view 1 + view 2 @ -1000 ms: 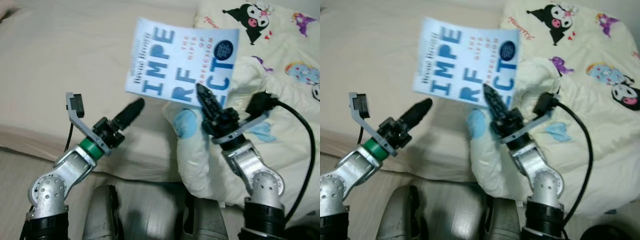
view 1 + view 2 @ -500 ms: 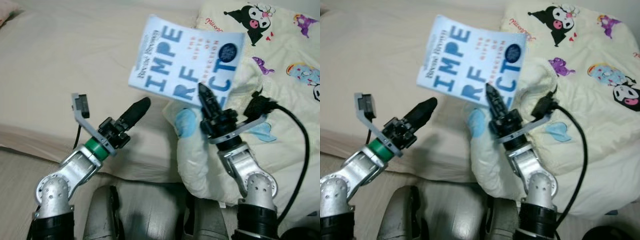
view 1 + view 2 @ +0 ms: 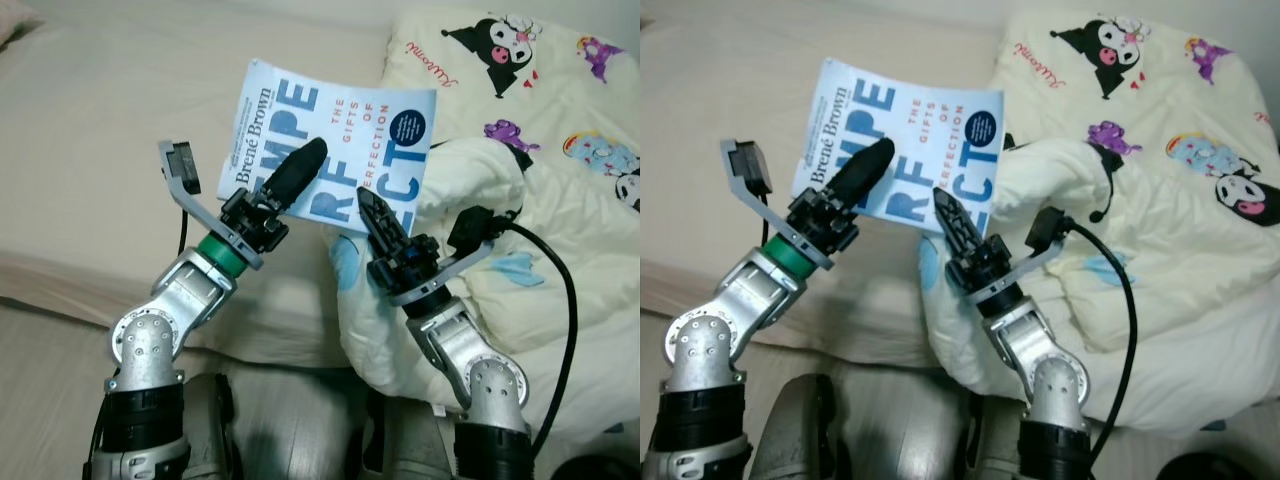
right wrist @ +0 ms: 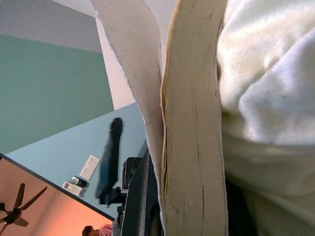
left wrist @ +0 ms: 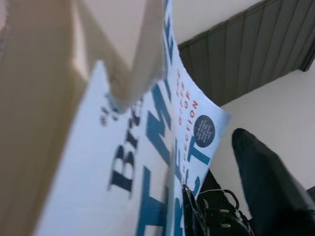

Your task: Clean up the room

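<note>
The right gripper [image 3: 372, 208] is clamped on the lower edge of a pale blue paperback book [image 3: 340, 130], holding it up above the bed [image 3: 110, 130] with the cover facing the head camera. The book sits tilted, its large blue letters and the author's name running along the cover. In the right wrist view the book's cream page block [image 4: 192, 147] stands right against the lens, with the front cover [image 4: 133, 64] bowing away from the pages. The left gripper [image 3: 300, 170] lies across the front of the book, its black fingers open wide, one behind the book and the other over the big lettering, touching or just off the cover; I cannot tell which. Just beside the book, on its right-arm side, a cream quilt [image 3: 560, 140] printed with cartoon characters lies bunched on the bed.
</note>
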`<state>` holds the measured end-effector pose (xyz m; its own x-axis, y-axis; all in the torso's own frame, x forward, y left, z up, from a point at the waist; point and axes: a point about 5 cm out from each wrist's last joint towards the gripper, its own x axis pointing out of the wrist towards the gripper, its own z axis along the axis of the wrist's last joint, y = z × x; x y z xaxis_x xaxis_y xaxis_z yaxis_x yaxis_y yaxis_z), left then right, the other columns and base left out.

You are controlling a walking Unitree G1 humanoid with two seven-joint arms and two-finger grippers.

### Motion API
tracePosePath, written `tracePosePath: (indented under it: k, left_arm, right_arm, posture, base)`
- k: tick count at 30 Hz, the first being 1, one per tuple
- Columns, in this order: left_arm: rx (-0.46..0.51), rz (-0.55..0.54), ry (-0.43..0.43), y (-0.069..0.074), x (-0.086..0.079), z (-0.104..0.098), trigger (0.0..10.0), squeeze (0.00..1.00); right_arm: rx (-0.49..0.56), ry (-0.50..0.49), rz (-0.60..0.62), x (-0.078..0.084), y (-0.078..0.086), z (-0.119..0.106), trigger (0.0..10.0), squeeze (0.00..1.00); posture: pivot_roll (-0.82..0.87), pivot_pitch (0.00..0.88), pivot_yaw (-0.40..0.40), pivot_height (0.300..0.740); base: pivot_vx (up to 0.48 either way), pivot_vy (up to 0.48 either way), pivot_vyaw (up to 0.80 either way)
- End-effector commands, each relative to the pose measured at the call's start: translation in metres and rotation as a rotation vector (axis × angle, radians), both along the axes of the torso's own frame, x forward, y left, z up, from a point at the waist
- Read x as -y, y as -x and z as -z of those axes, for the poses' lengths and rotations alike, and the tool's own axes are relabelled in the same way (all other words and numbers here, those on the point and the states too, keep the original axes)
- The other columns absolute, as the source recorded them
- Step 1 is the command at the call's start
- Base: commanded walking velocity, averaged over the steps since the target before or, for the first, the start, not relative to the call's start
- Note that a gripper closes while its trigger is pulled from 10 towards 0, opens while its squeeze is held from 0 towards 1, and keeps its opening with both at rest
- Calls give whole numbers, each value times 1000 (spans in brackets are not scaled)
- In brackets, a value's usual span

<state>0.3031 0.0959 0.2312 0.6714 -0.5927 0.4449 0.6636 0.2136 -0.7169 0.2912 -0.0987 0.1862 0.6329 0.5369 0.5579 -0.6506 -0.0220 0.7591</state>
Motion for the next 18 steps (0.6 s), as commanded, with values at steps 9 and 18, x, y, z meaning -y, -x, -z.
tracePosePath:
  k: [9, 18]
  left_arm:
    - [-59, -100, -28, 0, -5, 16, 0, 0]
    - [-50, -112, 25, -2, -6, 12, 0, 0]
  right_arm:
    - [-57, 54, -25, -1, -2, 8, 1216, 0]
    - [-74, 92, 11, 3, -3, 12, 10000, 0]
  posture:
    - [53, 119, -43, 580]
    - [48, 118, -41, 580]
  base:
    - [0, 0, 0]
    - [0, 0, 0]
